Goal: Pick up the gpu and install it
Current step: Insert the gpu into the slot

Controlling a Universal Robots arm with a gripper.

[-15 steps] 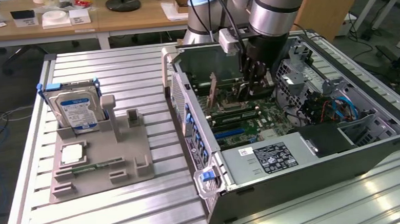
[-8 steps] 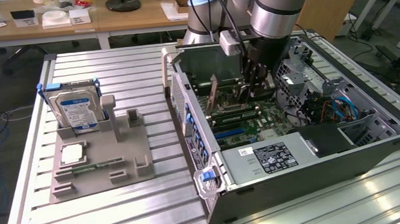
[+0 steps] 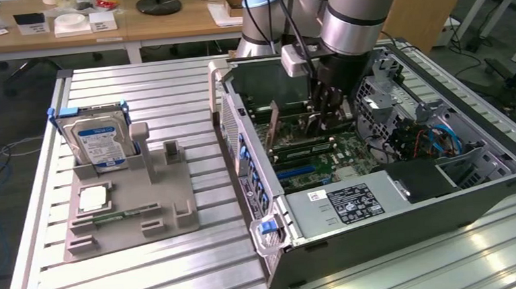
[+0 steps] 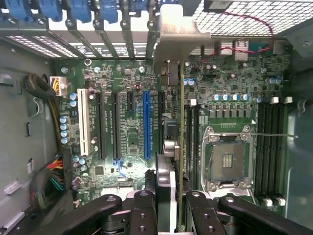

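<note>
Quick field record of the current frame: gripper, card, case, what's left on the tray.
gripper: black two-finger gripper, closed on the card, inside the case
gpu: thin brown-edged circuit card, held edge-on, upright over the motherboard
motherboard: green board with a blue slot, empty CPU socket
case: open grey desktop computer case lying on its side
tray: grey holder at the exterior view's left, silver hard drive with blue-and-white label upright in it

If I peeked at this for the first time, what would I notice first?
Probably the big open computer case lying on the metal table, with the robot's pincer reaching down inside. It grips the gpu on edge, just above the green motherboard. At the exterior view's left, a blue-labelled hard drive stands in a grey holder.
</note>
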